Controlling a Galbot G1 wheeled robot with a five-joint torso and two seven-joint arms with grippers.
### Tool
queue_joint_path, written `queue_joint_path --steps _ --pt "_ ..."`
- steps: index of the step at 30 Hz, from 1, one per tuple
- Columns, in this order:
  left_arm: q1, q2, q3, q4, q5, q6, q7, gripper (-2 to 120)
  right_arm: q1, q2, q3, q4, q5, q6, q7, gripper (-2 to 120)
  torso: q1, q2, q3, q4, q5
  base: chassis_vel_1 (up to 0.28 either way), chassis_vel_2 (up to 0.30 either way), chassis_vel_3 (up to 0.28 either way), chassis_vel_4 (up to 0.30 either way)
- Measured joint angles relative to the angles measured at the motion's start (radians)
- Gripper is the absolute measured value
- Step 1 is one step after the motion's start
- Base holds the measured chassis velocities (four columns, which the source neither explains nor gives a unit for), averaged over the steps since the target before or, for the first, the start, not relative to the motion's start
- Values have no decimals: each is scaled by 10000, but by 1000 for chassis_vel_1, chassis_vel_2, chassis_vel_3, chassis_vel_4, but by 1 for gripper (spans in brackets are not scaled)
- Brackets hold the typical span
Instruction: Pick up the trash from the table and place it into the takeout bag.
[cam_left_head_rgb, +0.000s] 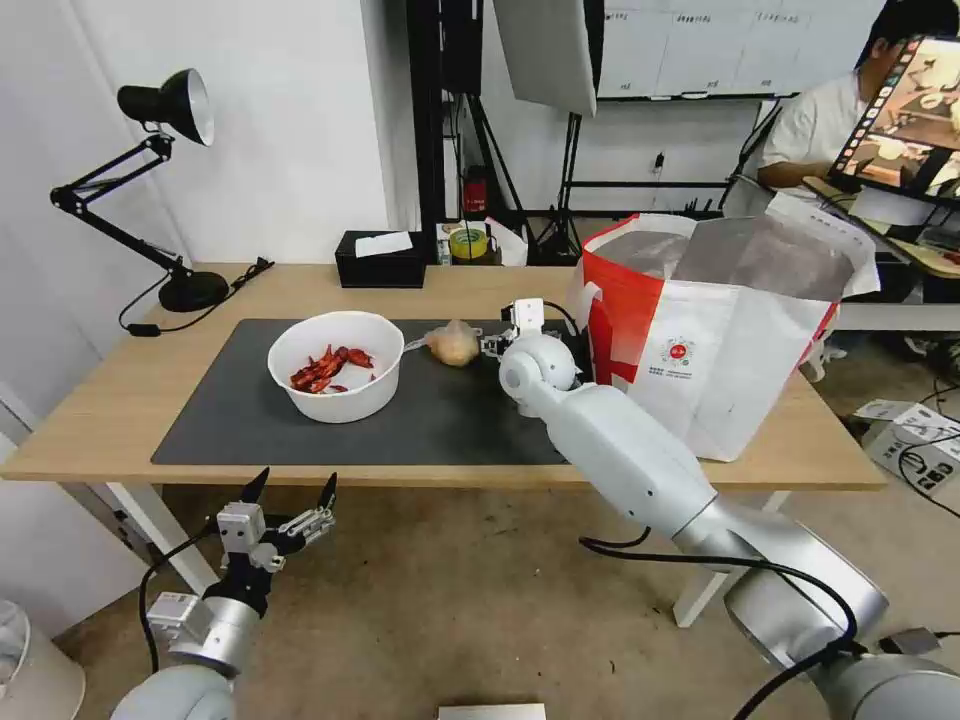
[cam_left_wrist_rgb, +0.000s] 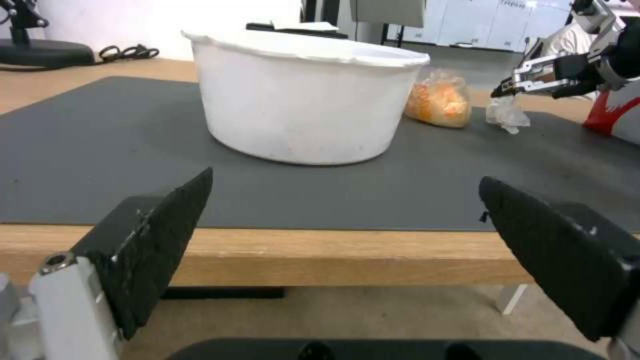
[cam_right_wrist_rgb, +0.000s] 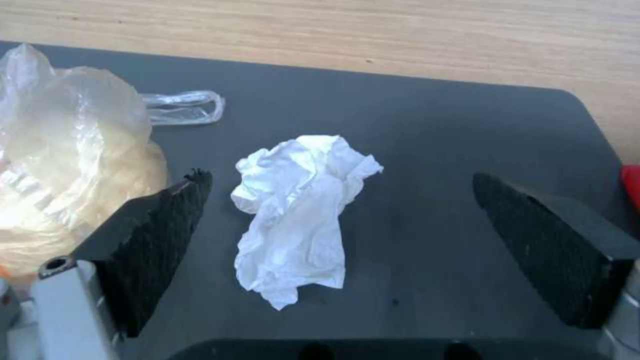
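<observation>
Bright, even indoor light; soft shadows under bowl (cam_left_head_rgb: 337, 365); wide-angle bending at head-view edges; wrist-cam fingers (cam_right_wrist_rgb: 155, 235) slightly soft.

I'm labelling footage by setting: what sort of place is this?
Probably a lab or studio: a black light stand behind the long light-wood table, a white wall board, and cables on the floor.

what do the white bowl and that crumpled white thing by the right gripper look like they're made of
The white bowl looks like matte moulded pulp or foam, with a slightly uneven rim; hard to tell which. The crumpled white tissue looks like soft thin paper, creased, lying on the mat between the open right gripper fingers.
</observation>
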Motion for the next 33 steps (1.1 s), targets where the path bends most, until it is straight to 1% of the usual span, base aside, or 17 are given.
queue_joint_path --steps 11,19,25,33 --pt "66 -25 -9 -33 10 1 6 100 80 21 12 -255 -28 -164 -232 100 0 0 0 0 0 0 0 0 0" --pt "100 -27 -28 -70 38 1 6 100 228 15 -22 -487 -56 -303 -628 100 0 0 0 0 0 0 0 0 0" --pt "91 -40 -23 -60 48 1 6 100 266 89 -42 -724 -439 -391 -1024 100 0 -1 0 0 0 0 0 0 0" --pt "96 -37 -22 -42 53 0 2 100 273 227 -33 -964 -598 -443 -1259 100 0 0 0 0 0 0 0 0 0"
